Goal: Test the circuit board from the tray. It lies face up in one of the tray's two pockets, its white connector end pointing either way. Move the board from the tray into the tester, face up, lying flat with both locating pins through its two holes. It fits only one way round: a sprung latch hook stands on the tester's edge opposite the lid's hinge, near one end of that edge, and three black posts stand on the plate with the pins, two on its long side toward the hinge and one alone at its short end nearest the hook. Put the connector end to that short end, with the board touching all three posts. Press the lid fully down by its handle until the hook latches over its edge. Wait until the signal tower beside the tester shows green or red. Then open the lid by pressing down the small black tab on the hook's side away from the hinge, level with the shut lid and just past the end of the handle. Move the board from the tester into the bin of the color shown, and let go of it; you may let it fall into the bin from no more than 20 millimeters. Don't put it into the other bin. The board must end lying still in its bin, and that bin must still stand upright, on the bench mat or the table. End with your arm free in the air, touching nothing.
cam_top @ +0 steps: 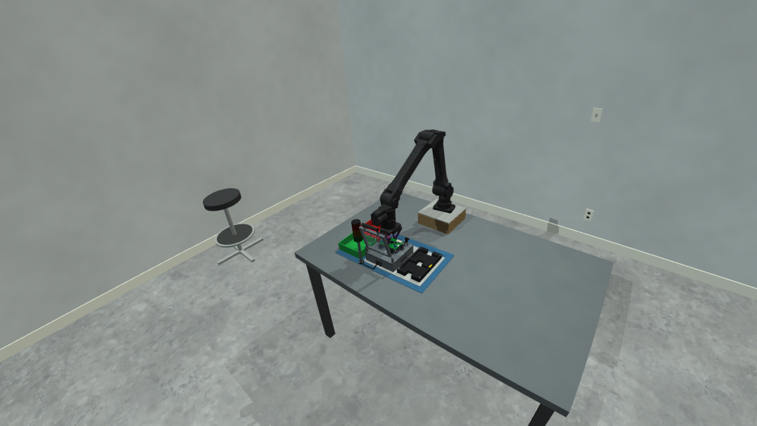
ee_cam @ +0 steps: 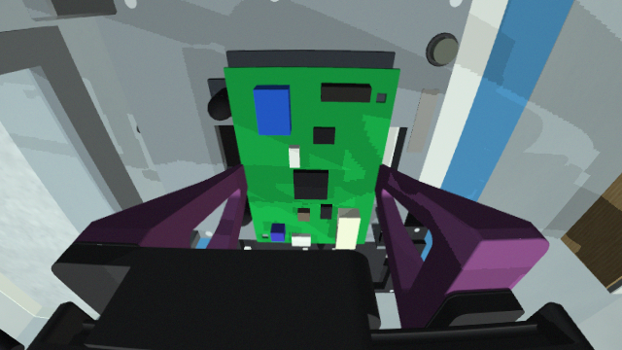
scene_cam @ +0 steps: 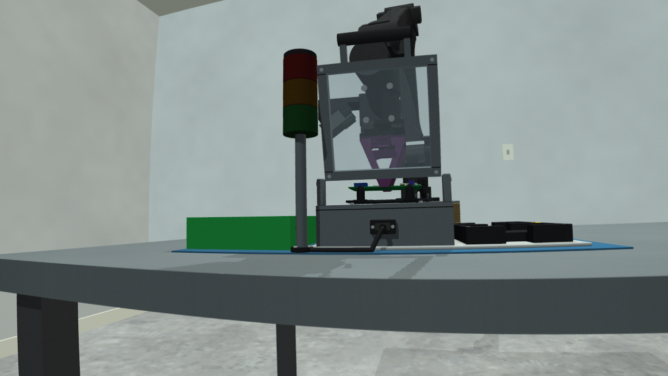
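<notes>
Top view: the black arm is seen bent over the grey tester on the blue mat; both pockets of the black tray look vacated, so the pickup is judged done. Green bin sits beside the tester.

Exterior view: the board is held flat just above the tester plate, under the raised clear-panelled lid with its metal frame. It does not look seated on the pins yet. The signal tower shows all three bands dark. Seating, lid press, wait, unlatching and binning are judged still to do.

Wrist view: the gripper is pinching the board across its long edges, purple fingers pressed against both sides. The board is a thin green rectangle, glossy, studded with black chips, a blue block and a white connector at the near end.
</notes>
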